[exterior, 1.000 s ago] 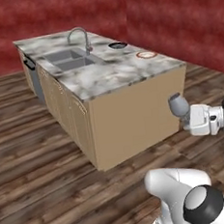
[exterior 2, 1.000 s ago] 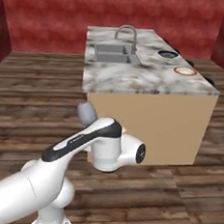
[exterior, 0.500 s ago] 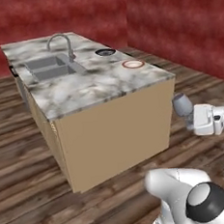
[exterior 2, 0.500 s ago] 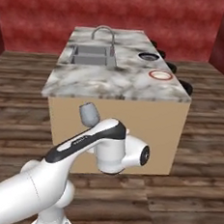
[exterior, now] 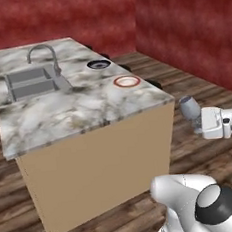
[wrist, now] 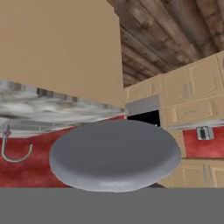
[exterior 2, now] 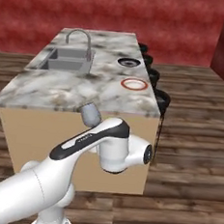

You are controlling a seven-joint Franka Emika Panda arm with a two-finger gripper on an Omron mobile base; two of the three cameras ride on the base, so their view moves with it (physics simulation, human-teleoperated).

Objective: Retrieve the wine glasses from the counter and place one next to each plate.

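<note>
My gripper [exterior: 198, 121] is shut on a grey-blue wine glass [exterior: 188, 106], held out at the right, off the island's near corner and below its top. From the right base view the wine glass [exterior 2: 90, 113] pokes up just above my forearm. Its round grey glass surface [wrist: 114, 155] sits close in front of the hand camera. Two plates lie on the marble island: a white one with an orange-red rim [exterior: 126, 81] [exterior 2: 134, 84] and a dark one [exterior: 98, 64] [exterior 2: 129, 62] farther back. The counter's top is in view.
The island [exterior: 91, 155] has a tan end panel facing me, with a sink [exterior: 29, 82] and faucet [exterior 2: 82, 36] on top. Black stools [exterior 2: 157, 95] line its right side. Wooden floor surrounds it. Tan cabinets on a red wall [wrist: 192, 96] appear in the hand view.
The whole scene has shifted as the base drove round the island's end, putting the plates nearer and more to the left. The wine glass stays held in the shut gripper.
</note>
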